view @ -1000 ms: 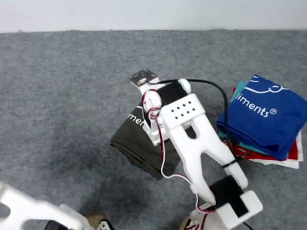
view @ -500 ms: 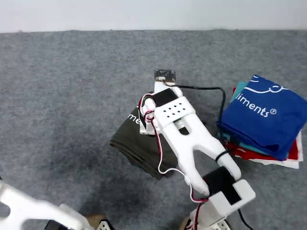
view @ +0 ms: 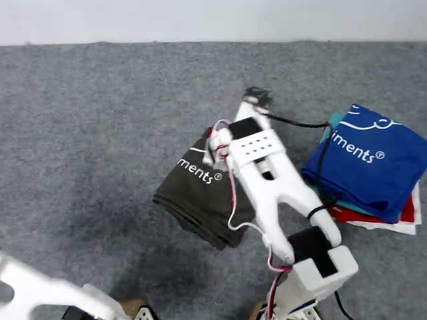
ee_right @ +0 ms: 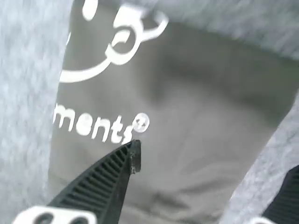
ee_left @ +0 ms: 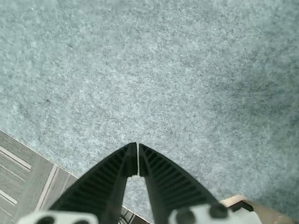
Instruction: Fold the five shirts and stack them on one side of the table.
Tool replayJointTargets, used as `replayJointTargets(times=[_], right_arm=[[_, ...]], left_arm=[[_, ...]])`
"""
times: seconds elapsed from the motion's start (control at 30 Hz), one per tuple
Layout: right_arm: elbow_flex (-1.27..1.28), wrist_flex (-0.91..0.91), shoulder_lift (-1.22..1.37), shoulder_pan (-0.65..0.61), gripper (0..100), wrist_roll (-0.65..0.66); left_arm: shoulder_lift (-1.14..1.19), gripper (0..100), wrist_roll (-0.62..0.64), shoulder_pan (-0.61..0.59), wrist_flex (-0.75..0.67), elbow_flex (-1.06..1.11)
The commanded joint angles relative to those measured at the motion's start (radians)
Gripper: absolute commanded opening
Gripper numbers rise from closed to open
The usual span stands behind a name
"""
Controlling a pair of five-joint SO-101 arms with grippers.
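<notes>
Above olive shirt: right tool spread; left tool pressed together.

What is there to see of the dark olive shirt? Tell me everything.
The dark olive shirt is folded into a compact rectangle of soft fabric, white lettering facing up, layered edges showing along its near side. It lies flat on the grey table, angled, beside the stack. The right gripper hangs open over it; contact cannot be told.

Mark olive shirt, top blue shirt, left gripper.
olive shirt (view: pixel 190 199), high view, middle of its top face.
blue shirt (view: pixel 373 170), high view, middle of its top face.
left gripper (ee_left: pixel 138 148), left wrist view, between closed fingertips.
</notes>
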Motion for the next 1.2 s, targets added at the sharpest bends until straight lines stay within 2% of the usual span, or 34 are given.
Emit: replayJointTargets(times=[0.0,0.27,0.4,0.57,0.63,0.8,0.9,1.07,1.17], right_arm=[[-0.005,-0.03,0.031,0.051,45.2,-0.011],[-0.011,-0.059,0.194,0.021,44.9,-0.018],[-0.011,-0.125,0.26,0.016,44.9,-0.078],[-0.015,-0.17,0.341,0.024,44.5,-0.084],[-0.046,-0.147,0.354,0.024,39.8,-0.084],[-0.064,-0.13,0.358,0.024,13.6,-0.077],[-0.064,-0.13,0.358,0.024,2.1,-0.049],[-0.066,-0.119,0.351,0.038,0.9,-0.003],[-0.087,-0.096,0.321,0.073,0.9,0.08]], left_arm=[[-0.023,2,-0.026,0.009,-0.048,-0.004],[-0.025,2,-0.04,0.009,-0.052,-0.004],[-0.02,2,-0.041,0.012,-0.052,-0.004],[-0.026,2,-0.044,0.072,-0.051,-0.004],[-0.026,2,-0.044,0.095,-0.049,-0.004],[-0.026,2,-0.044,0.127,-0.048,-0.004],[-0.026,2,-0.044,0.127,-0.051,-0.005],[-0.026,2,-0.044,0.127,-0.049,-0.005],[-0.026,2,-0.044,0.127,-0.049,-0.004]])
